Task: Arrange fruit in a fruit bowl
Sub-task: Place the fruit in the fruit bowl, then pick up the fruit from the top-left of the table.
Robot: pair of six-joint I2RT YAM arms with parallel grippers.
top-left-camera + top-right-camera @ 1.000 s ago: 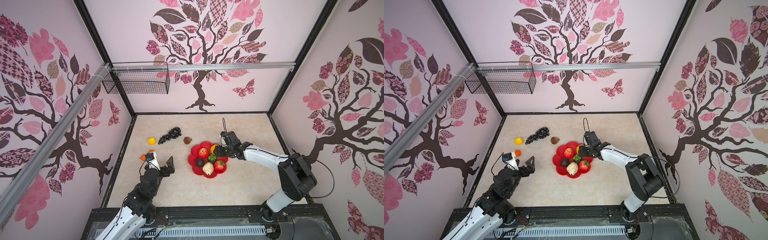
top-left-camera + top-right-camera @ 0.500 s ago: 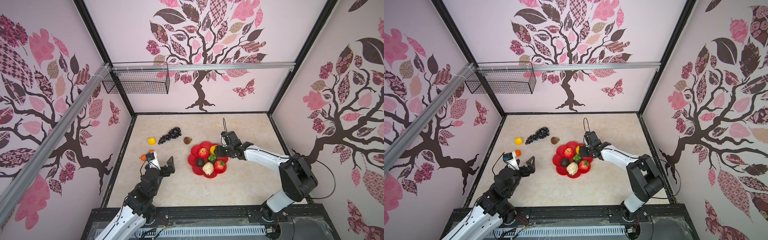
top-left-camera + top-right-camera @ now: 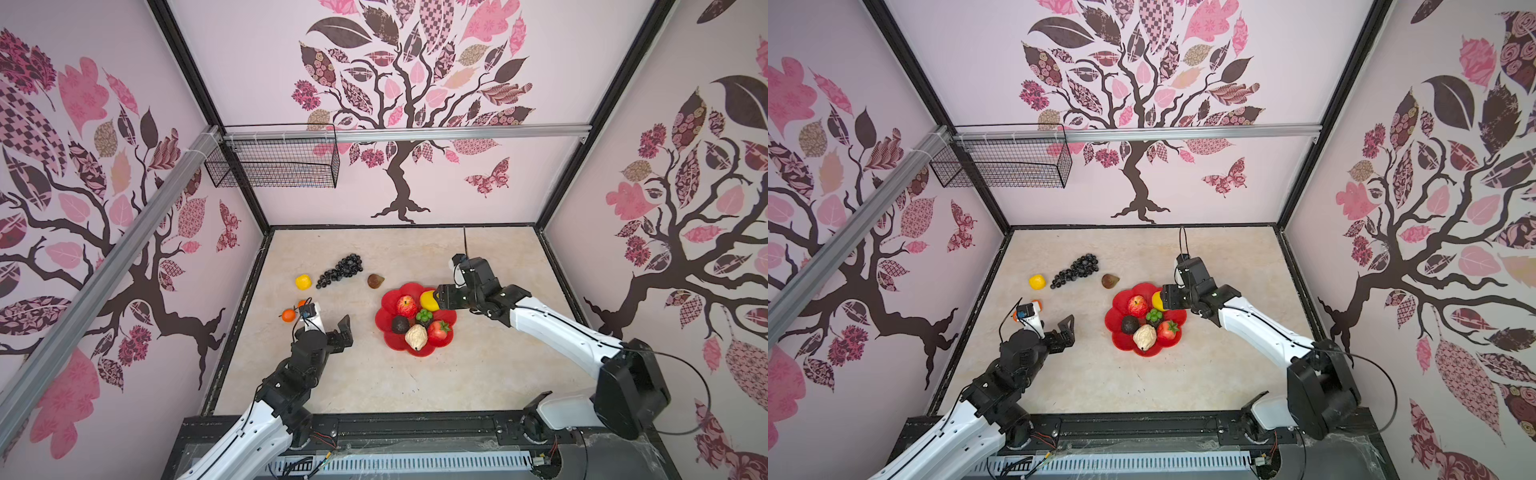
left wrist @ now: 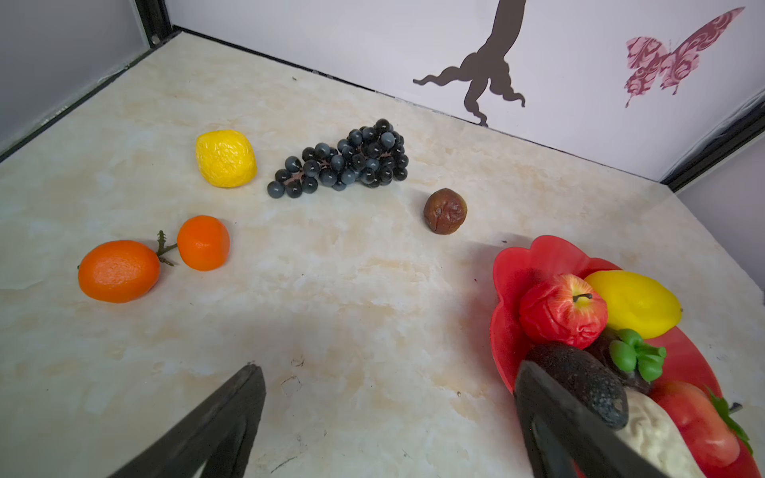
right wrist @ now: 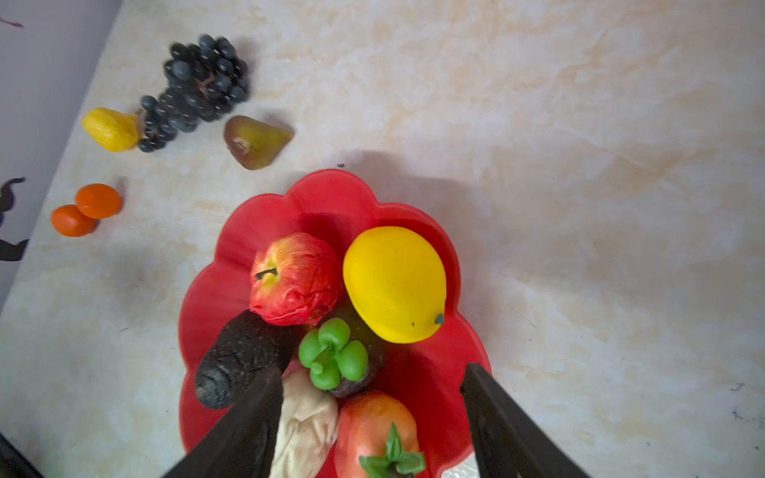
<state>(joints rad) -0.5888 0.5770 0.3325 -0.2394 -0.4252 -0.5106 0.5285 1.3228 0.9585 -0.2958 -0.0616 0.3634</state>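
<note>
Left hand hovers wide and empty by the two oranges. The crinkly lemon, grapes and fig wait on the surface. The smooth lemon sits free in the red bowl. Right hand just eased wider off it, so that one's delivered I reckon.

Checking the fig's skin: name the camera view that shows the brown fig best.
The left wrist view: the fig lies sharp and unobstructed, its wrinkled skin plain. The right wrist view shows the fig side-on, slightly blurred. In both top views the fig is only a small brown blob.
</note>
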